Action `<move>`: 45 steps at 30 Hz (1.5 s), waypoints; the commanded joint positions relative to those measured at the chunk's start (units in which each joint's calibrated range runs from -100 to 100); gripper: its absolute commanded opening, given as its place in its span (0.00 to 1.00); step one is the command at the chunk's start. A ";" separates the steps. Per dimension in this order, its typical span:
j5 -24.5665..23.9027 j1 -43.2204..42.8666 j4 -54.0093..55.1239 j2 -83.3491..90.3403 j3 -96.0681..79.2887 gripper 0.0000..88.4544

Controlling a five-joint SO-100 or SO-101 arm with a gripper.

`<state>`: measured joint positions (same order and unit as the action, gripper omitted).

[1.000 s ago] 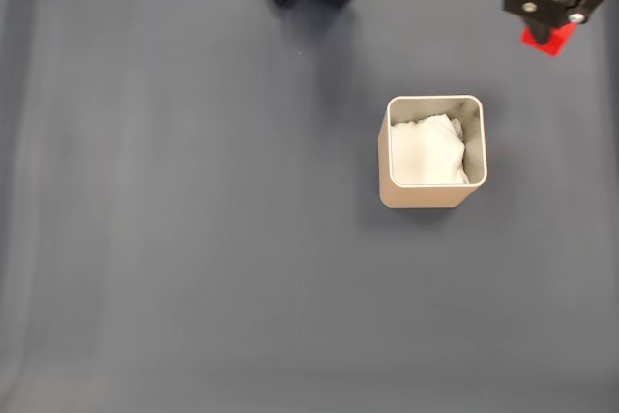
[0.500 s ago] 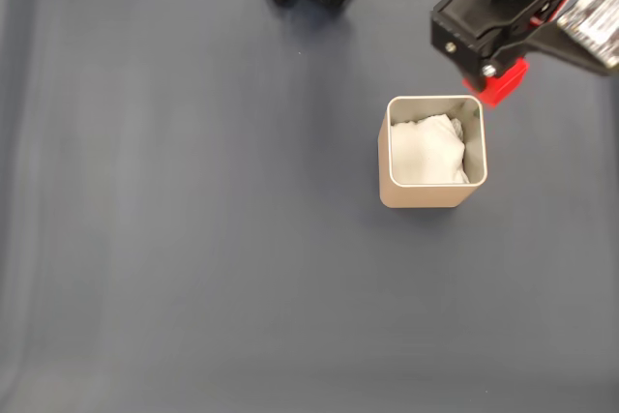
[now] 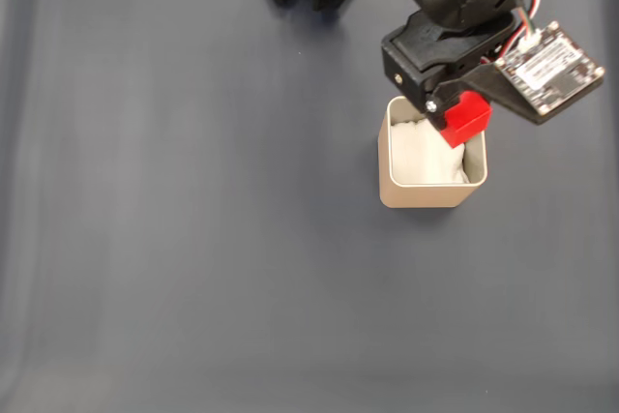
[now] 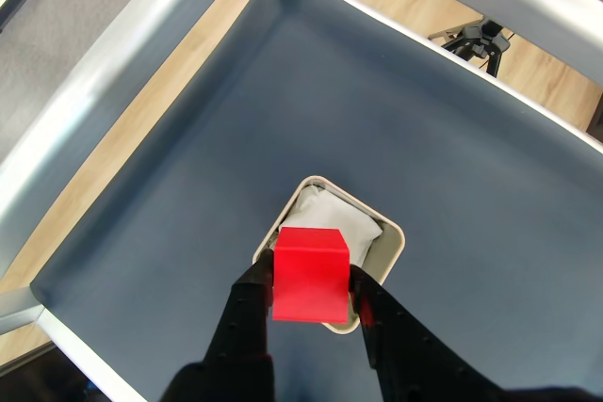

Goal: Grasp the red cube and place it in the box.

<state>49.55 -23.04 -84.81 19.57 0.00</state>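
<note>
One box [image 3: 430, 195] on the dark mat [image 3: 193, 239], white padding [image 3: 421, 157] inside, nothing else in it. One cube [image 4: 310, 274], red, pinched tight btwn both gripper [image 4: 312, 300] fingers, up in the air right over the box opening, not touching the padding.

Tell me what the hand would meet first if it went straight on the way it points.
Probably the box: the hand, shut on the red cube, points down over its near rim and white padding. Depth is unclear.
</note>
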 commanded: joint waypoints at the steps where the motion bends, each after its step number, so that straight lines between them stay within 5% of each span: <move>1: 0.44 1.42 1.39 1.15 1.37 0.04; 37: 1.27 3.19 4.59 4.36 -6.20 0.04; 45: 0.34 3.55 5.90 4.79 -6.38 0.21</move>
<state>50.04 -20.03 -79.61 21.44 -7.01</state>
